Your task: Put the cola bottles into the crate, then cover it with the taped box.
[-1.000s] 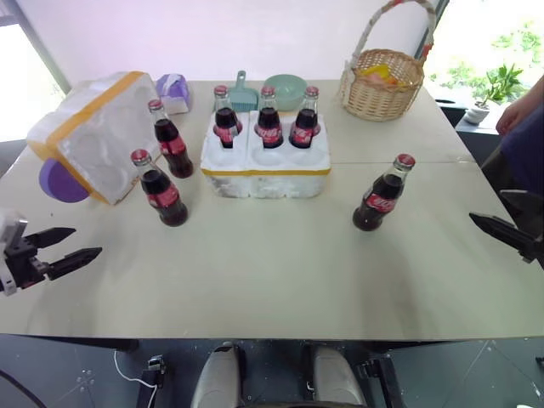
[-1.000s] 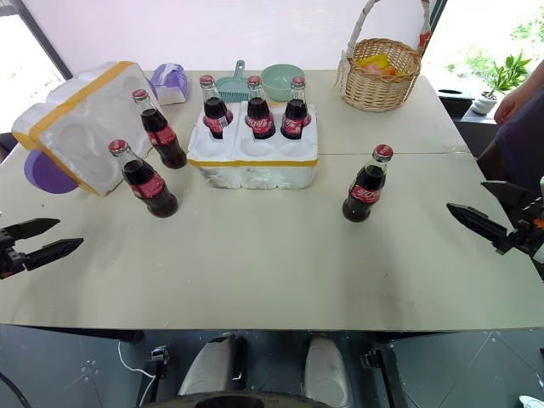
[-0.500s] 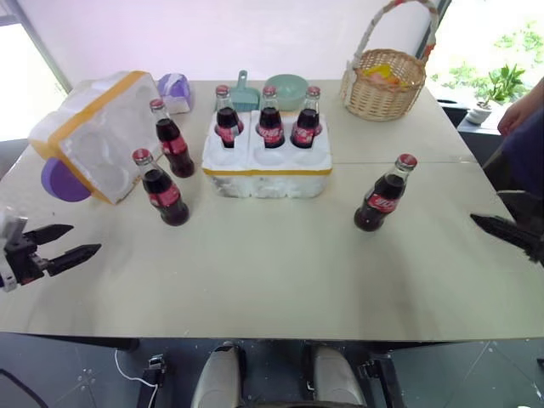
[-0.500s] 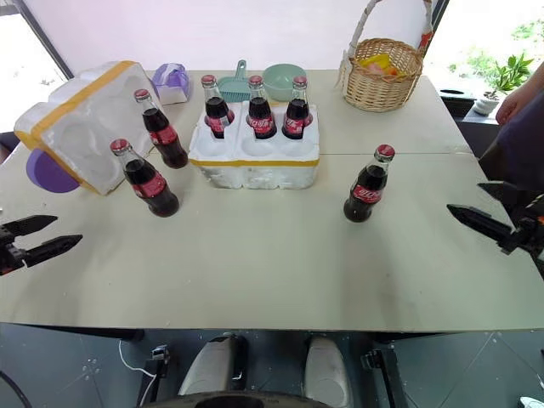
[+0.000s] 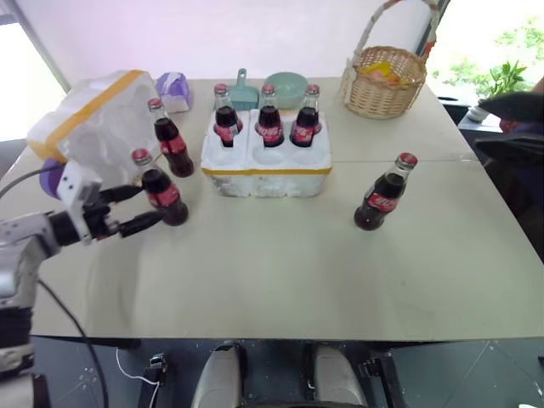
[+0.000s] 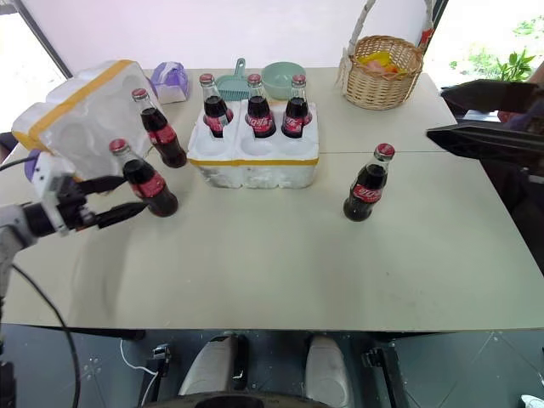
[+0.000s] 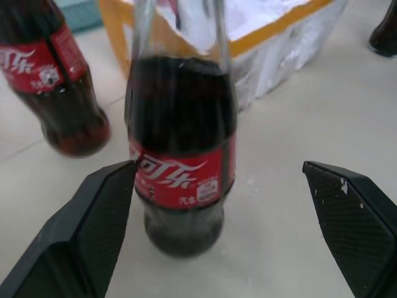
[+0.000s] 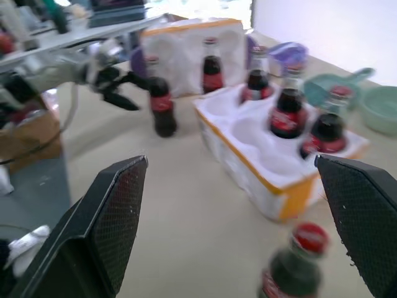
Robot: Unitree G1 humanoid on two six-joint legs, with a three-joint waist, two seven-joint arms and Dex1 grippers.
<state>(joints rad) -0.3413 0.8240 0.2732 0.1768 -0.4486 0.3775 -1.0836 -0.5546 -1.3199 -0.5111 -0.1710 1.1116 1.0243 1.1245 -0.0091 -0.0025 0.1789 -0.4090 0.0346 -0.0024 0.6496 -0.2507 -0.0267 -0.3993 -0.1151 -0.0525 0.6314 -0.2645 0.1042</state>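
On the counter (image 5: 280,272), an upright bottle (image 5: 161,191) stands just ahead of my wide-open left claw (image 5: 134,210); my right claw (image 6: 489,119) hangs open, farther off.

pale table (image 5: 280,272) before a white wall (image 5: 212,34), bright windows (image 5: 497,34).

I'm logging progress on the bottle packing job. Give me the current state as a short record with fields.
bottles in crate: three cola bottles in the back row of the crate
front holes: three, unfilled
loose bottles: three on the table; two on the left by the taped box, one on the right
left gripper: open, fingertips just short of the nearer left bottle, not closed on it
right gripper: open, raised over the table
taped box: lying tipped, not on the crate
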